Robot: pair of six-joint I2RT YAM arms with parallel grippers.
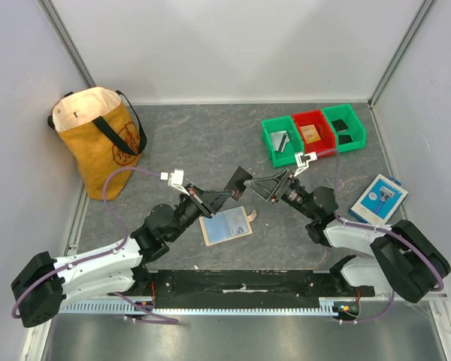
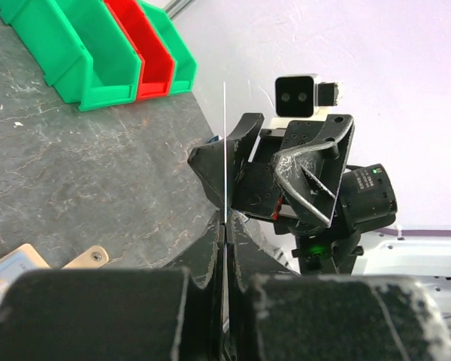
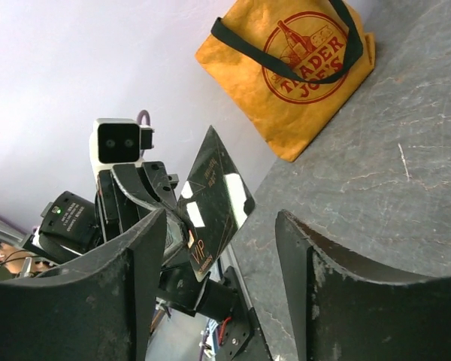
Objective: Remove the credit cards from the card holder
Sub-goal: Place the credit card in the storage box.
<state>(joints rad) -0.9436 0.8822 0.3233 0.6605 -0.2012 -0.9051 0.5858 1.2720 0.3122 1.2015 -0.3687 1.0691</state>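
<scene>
My left gripper (image 1: 224,197) is shut on a black credit card (image 1: 239,183) and holds it up off the table. In the left wrist view the card (image 2: 224,150) shows edge-on as a thin line between the closed fingers. In the right wrist view the card (image 3: 214,199) shows its glossy face marked "VIP". My right gripper (image 1: 257,188) is open and empty, facing the card from the right, its fingertips (image 3: 135,263) either side of it but apart from it. The card holder (image 1: 225,224) lies open on the table below, pale blue face up, tan tab (image 2: 86,258) to the right.
Three bins, green, red, green (image 1: 313,134), stand at the back right with small items inside. A blue-and-white packet (image 1: 378,198) lies at the right. A yellow tote bag (image 1: 98,139) stands at the back left. White walls close the table on three sides.
</scene>
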